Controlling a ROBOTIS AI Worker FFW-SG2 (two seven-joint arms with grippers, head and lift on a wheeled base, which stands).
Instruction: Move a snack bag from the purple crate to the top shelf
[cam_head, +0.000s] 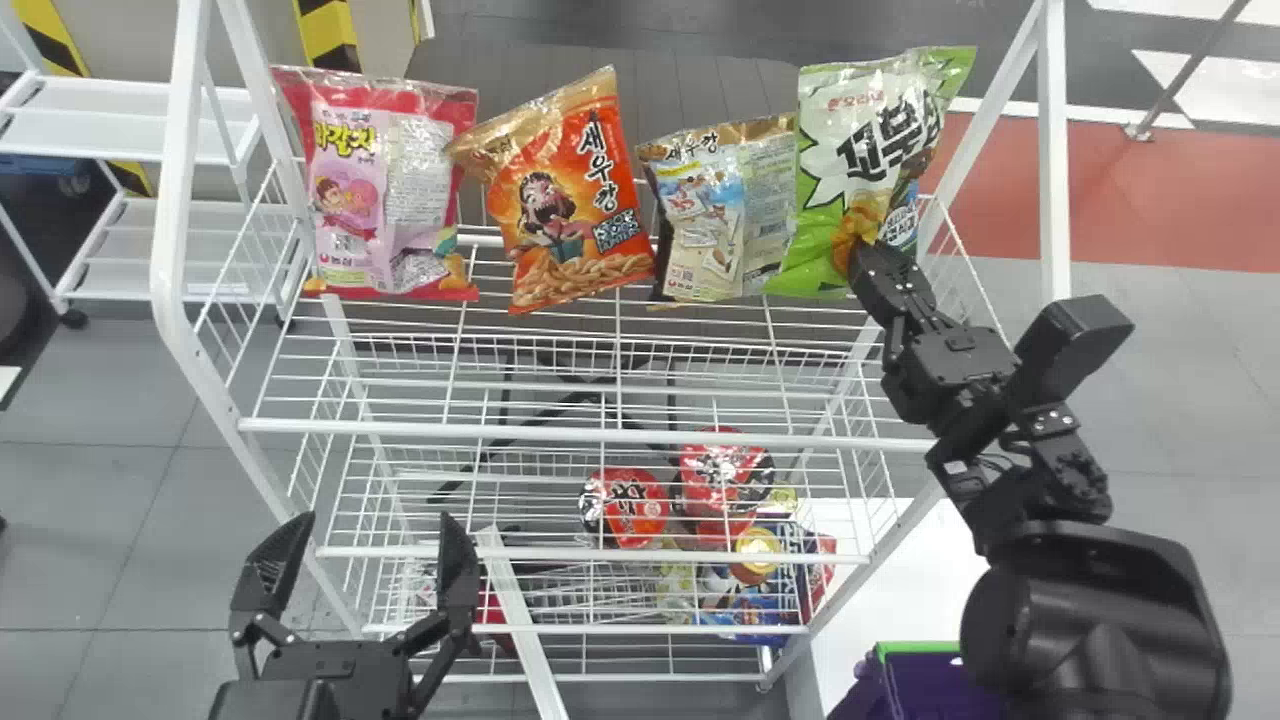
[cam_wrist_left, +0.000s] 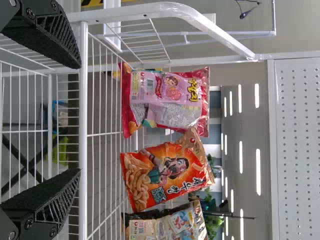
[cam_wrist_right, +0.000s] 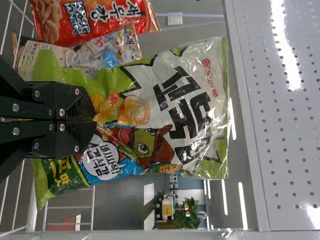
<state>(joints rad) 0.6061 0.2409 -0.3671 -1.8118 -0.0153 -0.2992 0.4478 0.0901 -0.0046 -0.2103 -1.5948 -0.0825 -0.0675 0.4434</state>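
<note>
My right gripper is at the right end of the top shelf, shut on the lower part of a green and white snack bag. In the right wrist view that gripper pinches the upright green bag, its print facing the camera. The purple crate, with a green rim, stands at the bottom right, partly behind the right arm. My left gripper is parked low at the left, open and holding nothing; in the left wrist view the gripper has its fingers wide apart.
A pink bag, an orange bag and a beige bag stand in a row on the top shelf, left of the green one. Red packages lie on a lower tier. White posts rise at the rack's sides.
</note>
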